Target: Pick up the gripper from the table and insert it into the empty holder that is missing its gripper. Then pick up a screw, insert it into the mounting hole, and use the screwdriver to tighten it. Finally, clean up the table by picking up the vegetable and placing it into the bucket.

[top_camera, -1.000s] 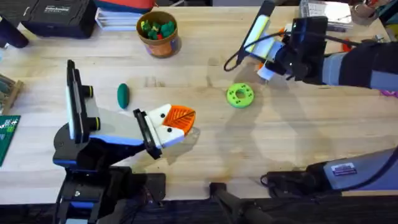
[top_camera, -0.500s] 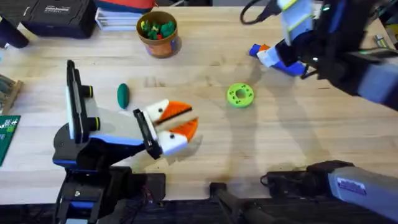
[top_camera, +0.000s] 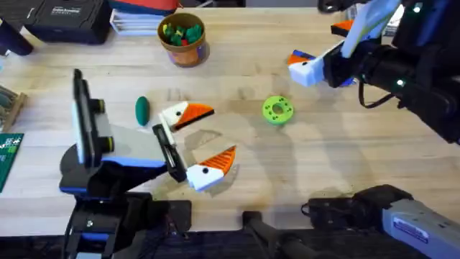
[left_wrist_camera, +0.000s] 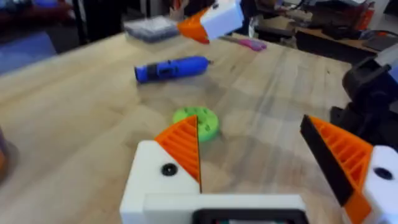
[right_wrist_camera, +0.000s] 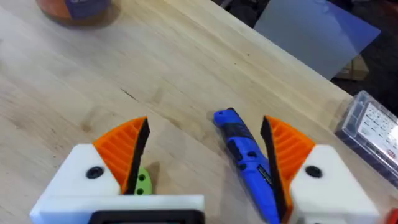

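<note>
While our left end effector hung low over the near-left part of the table, its two white fingers with orange ribbed pads stood spread wide apart and held nothing. Our right end effector was raised above the far right of the table, its fingers likewise parted wide and empty; in its wrist view the blue screwdriver lay on the wood below, between the two pads without touching them. From the left wrist view we saw the same screwdriver lying on its side, farther off than the bright-green disc. The dark-green vegetable lay on the table just left of our left end effector, well apart from the yellow-orange bucket, which stood at the far edge with small toys inside.
</note>
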Available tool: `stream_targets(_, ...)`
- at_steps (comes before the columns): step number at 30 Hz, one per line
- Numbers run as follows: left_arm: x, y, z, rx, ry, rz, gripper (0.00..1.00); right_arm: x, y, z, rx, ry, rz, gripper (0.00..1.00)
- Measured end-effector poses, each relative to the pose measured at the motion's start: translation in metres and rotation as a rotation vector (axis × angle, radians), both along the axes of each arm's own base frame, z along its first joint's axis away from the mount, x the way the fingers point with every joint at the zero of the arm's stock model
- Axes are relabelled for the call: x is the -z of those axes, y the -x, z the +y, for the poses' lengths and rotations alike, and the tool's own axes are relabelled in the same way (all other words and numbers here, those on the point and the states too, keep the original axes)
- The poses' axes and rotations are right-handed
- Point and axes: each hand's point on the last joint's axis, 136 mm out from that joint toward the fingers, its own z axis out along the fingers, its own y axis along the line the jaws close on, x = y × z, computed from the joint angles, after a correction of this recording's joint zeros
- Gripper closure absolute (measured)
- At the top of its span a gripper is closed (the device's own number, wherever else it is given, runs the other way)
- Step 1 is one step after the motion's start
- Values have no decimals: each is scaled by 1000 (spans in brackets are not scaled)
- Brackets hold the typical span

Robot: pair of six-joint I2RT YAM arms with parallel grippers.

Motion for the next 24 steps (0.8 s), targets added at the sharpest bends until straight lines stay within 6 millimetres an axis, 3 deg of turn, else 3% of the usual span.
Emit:
stream_targets(3, -11, -4, 2, -26, 7, -48, 15, -1, 1, 1, -3, -14, 1, 8)
stream_targets(7, -19, -14, 14, -150, 9, 65, 15, -1, 2, 3, -8, -22, 5, 7)
stream_targets(15, -67, -20, 58, -488, -116, 264, 15, -1, 2, 3, -7, -29, 7, 8)
stream_targets(20, -74, -36, 89, -674, -244, 433, 15, -1, 2, 3, -6, -33, 9, 7)
stream_targets(24, -75, -54, 97, -722, -295, 512, 16, -1, 2, 3, -6, -33, 9, 7)
